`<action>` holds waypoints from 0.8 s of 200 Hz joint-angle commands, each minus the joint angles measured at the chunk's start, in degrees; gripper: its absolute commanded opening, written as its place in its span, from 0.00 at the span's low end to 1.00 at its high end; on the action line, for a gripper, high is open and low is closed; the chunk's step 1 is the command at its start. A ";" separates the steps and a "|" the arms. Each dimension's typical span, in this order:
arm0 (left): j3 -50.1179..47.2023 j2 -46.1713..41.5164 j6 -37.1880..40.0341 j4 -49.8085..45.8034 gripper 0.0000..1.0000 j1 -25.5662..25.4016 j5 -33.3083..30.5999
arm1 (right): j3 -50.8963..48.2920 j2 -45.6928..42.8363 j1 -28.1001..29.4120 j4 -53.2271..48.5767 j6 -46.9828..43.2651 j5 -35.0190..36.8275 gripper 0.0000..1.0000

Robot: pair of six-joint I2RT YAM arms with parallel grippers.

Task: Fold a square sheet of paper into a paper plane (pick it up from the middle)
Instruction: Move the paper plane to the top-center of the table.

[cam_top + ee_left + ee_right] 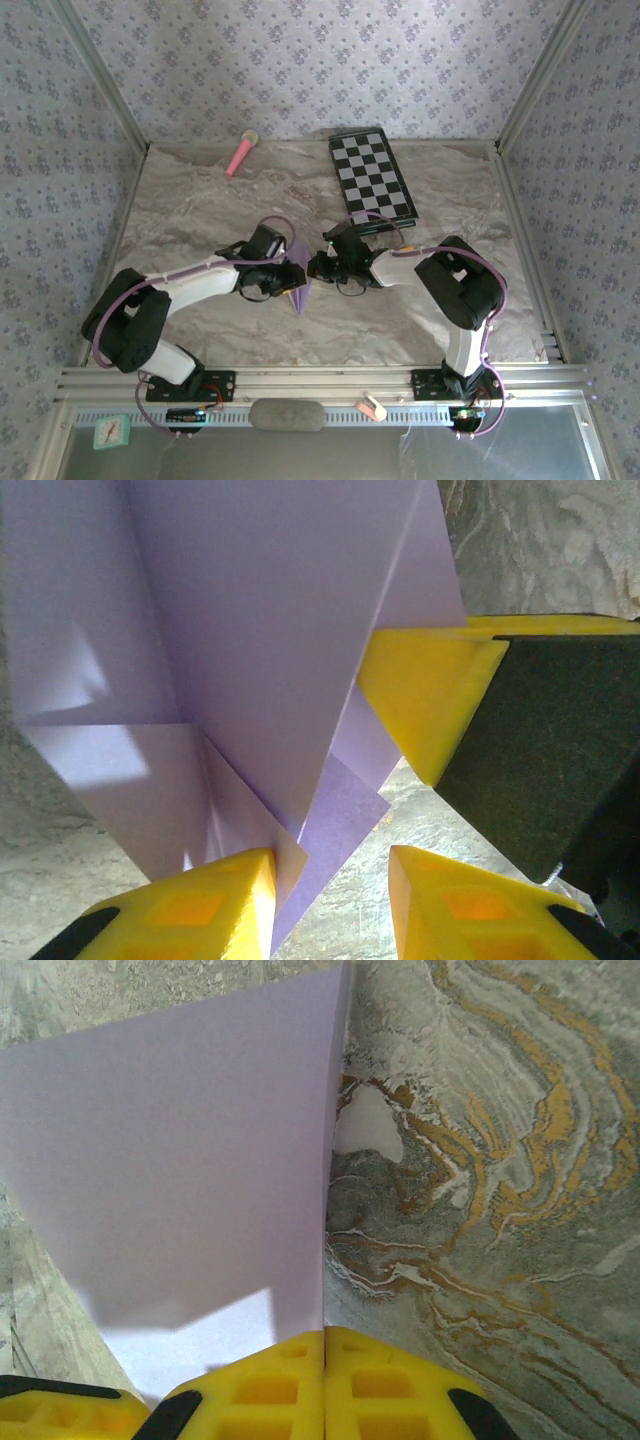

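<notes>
The right gripper (323,1345) is seen with its fingers pressed together on an edge of the paper plane (190,1160). The left gripper (330,865) is shown with fingers apart, one of them against the lilac folds. From above, the plane is largely covered by both wrists at mid-table (200,210). Farther back, a checkered board (372,175) and a pink stick (241,153) are laid well apart.
</notes>
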 commanded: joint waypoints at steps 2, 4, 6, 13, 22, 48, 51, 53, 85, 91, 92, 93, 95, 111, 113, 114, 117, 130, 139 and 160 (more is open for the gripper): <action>2.37 1.14 2.48 -3.20 0.35 -1.14 -2.99 | 1.57 0.35 0.25 -1.29 0.41 -0.94 0.06; 2.50 1.18 2.52 -3.37 0.35 -1.19 -3.14 | 1.62 0.35 0.22 -1.21 0.41 -0.94 0.06; 2.62 1.32 2.64 -3.53 0.35 -1.24 -3.29 | 1.61 0.35 0.26 -1.16 0.41 -0.99 0.06; 2.96 1.84 3.01 -3.96 0.35 -1.45 -3.66 | 1.57 0.28 0.30 -1.18 0.43 -1.10 0.06; 3.41 2.42 3.27 -4.23 0.35 -1.70 -3.69 | 1.60 0.15 0.20 -1.19 0.47 -1.24 0.06; 4.30 3.95 4.06 -4.25 0.38 -2.42 -3.04 | 1.67 -0.18 0.05 -1.20 0.56 -1.38 0.06; 4.36 4.06 4.14 -4.25 0.39 -2.46 -2.95 | 1.71 -0.18 0.07 -1.20 0.62 -1.39 0.06; 4.40 4.23 4.17 -4.25 0.39 -2.51 -2.94 | 1.72 -0.18 0.11 -1.21 0.57 -1.39 0.06; 5.08 5.31 4.54 -5.15 0.40 -2.90 -3.49 | 1.81 -0.26 -0.14 -1.25 0.75 -1.64 0.06; 5.13 5.40 4.61 -5.36 0.40 -2.94 -3.77 | 1.75 -0.27 -0.14 -1.29 0.72 -1.69 0.06; 5.17 5.41 4.62 -5.42 0.40 -2.91 -3.82 | 1.79 -0.27 -0.14 -1.29 0.70 -1.67 0.06; 5.19 5.45 4.57 -5.45 0.40 -2.93 -3.89 | 1.77 -0.31 -0.14 -1.29 0.73 -1.70 0.06; 5.27 5.48 4.61 -5.54 0.40 -2.91 -4.05 | 1.75 -0.28 -0.16 -1.34 0.75 -1.73 0.06; 5.47 5.67 4.46 -6.59 0.38 -2.92 -5.28 | 1.75 -0.30 -0.26 -1.53 0.67 -1.73 0.06; 5.51 5.63 4.47 -6.73 0.37 -2.91 -5.41 | 1.75 -0.34 -0.28 -1.55 0.67 -1.76 0.06; 5.54 5.60 4.46 -6.81 0.37 -2.89 -5.56 | 1.75 -0.35 -0.29 -1.55 0.67 -1.75 0.06; 5.61 5.62 4.38 -6.99 0.37 -2.93 -5.80 | 1.77 -0.35 -0.27 -1.51 0.67 -1.72 0.06; 5.88 5.51 4.31 -7.74 0.35 -2.95 -6.78 | 1.75 -0.36 -0.25 -1.64 0.67 -1.65 0.06; 6.00 5.43 4.12 -8.21 0.33 -2.96 -7.32 | 1.72 -0.44 -0.29 -1.66 0.67 -1.65 0.06; 6.42 5.21 4.18 -9.16 0.32 -2.89 -8.71 | 1.83 -0.61 -0.23 -2.24 0.32 -1.23 0.07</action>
